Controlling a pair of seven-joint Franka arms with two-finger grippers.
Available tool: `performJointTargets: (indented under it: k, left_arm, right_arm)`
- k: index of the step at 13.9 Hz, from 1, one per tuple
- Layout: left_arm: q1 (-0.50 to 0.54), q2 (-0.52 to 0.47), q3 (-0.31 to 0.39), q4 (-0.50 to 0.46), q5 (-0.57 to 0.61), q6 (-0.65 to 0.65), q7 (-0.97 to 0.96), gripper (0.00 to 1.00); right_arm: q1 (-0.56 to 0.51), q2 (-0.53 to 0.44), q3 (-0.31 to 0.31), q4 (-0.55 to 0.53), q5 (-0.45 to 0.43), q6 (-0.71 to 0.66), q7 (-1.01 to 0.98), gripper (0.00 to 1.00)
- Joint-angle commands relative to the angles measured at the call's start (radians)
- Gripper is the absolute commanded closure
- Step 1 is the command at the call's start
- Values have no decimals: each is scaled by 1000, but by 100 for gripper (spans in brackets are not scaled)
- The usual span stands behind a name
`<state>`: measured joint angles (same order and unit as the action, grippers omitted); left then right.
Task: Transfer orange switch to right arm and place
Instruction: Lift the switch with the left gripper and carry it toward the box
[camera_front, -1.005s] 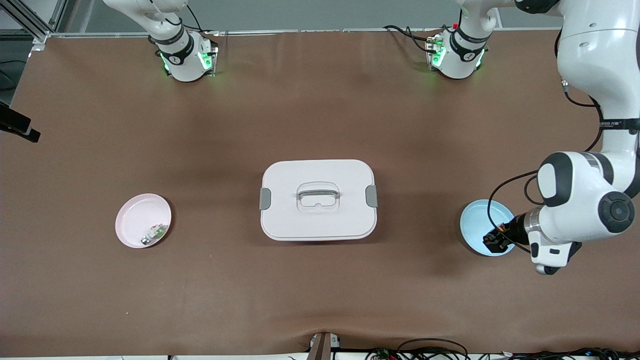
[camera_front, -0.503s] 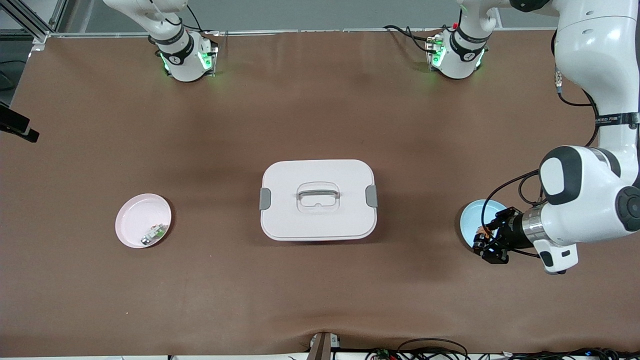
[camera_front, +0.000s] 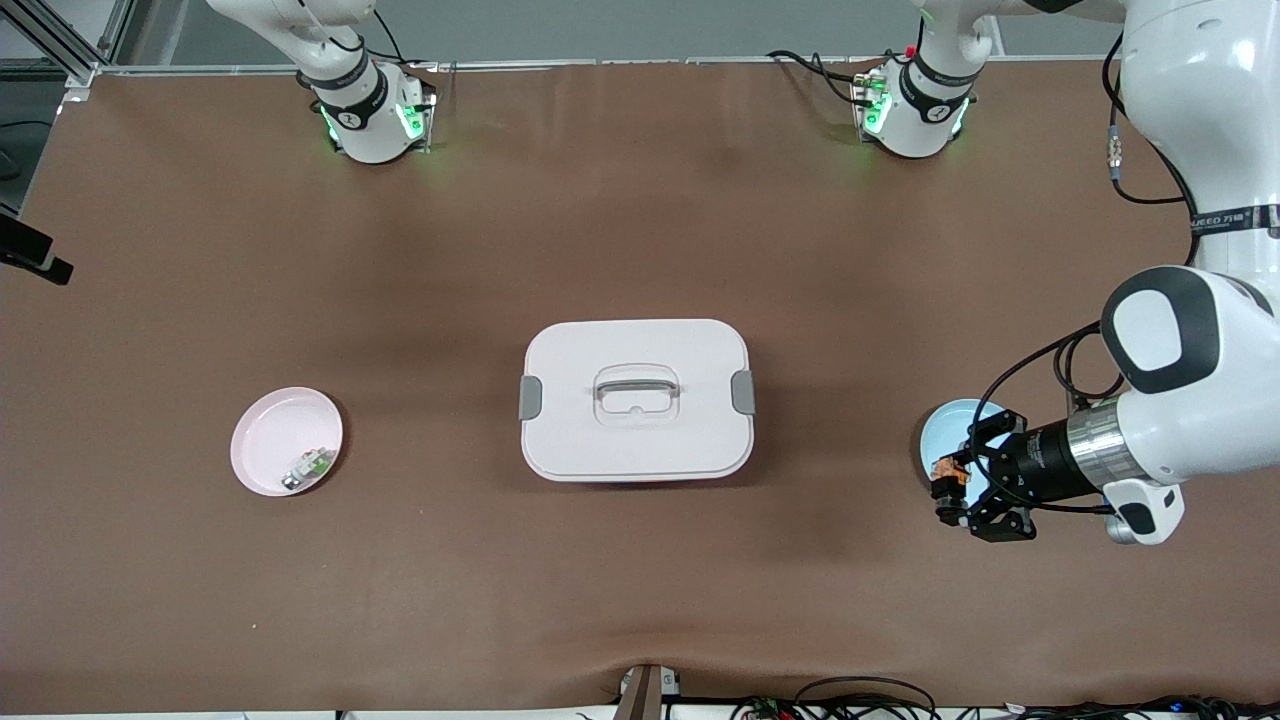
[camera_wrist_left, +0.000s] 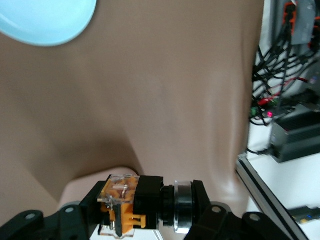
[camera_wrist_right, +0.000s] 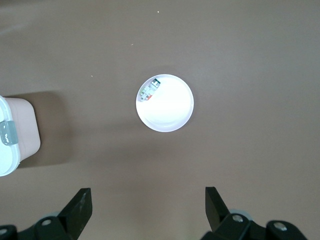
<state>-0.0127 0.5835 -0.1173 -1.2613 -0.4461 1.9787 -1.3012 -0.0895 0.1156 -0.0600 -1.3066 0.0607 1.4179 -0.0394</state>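
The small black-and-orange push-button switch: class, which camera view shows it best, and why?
The left wrist view: the small black-and-orange push-button switch fills the foreground, clamped in the left tool, with its clear-topped orange block and silver ring plain. The front view shows only an orange speck above the pale blue round plate's edge. The right wrist view misses it.

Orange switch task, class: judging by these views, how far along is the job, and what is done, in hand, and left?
Done: the left claw is shut on the orange switch, lifted over the edge of the blue plate. In hand: carrying it for the handover. Left: the right claw is open and empty, high over the pink plate holding a small green-white part; the pass and the placing are not yet done.
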Motion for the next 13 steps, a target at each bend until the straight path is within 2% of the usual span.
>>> performJointTargets:
  k: [1, 5, 8, 11, 13]
  left_arm:
    - [-28, -47, -1, -12, -45, 51, -91, 68]
    - [-85, -91, -16, -13, -66, 78, -202, 68]
    - [-148, -114, -22, -13, -124, 78, -253, 68]
    - [-238, -142, -21, -16, -161, 126, -338, 68]
    - [-338, -152, -6, -21, -160, 199, -427, 68]
  right_arm:
    - [-30, -2, 14, 6, 13, -3, -10, 0]
    - [-21, 4, 22, 4, 24, 3, -7, 0]
    - [-45, 18, 16, 1, 152, -8, -10, 0]
    - [-36, 21, 22, -2, 178, -36, -135, 0]
    - [-44, 19, 17, -6, 334, -112, -163, 0]
